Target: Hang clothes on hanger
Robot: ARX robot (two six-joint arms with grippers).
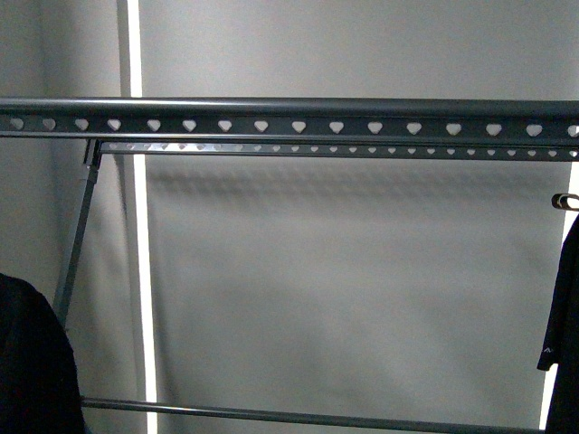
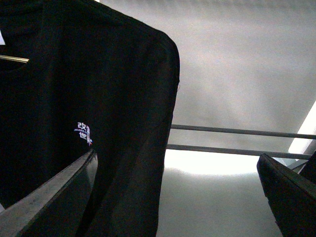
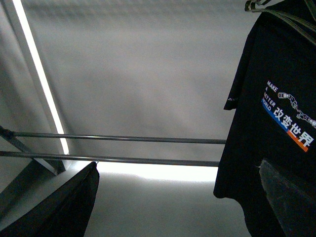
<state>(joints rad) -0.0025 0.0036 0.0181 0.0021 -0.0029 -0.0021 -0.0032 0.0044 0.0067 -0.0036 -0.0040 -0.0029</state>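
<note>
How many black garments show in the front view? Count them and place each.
2. The left black garment sits at the lower left edge, below the rail; the right black garment hangs at the right edge. Both are cropped, so more may be hidden.

Rail [image 1: 298,127] overhead, shirt [image 1: 27,362] far left, perhaps second shirt [image 1: 566,307] far right

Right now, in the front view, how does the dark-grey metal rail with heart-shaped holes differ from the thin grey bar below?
The dark-grey perforated metal rail is broad and high; the thin grey bar is plain and low. The rail looks level; the bar slants slightly. Both are grey metal.
</note>
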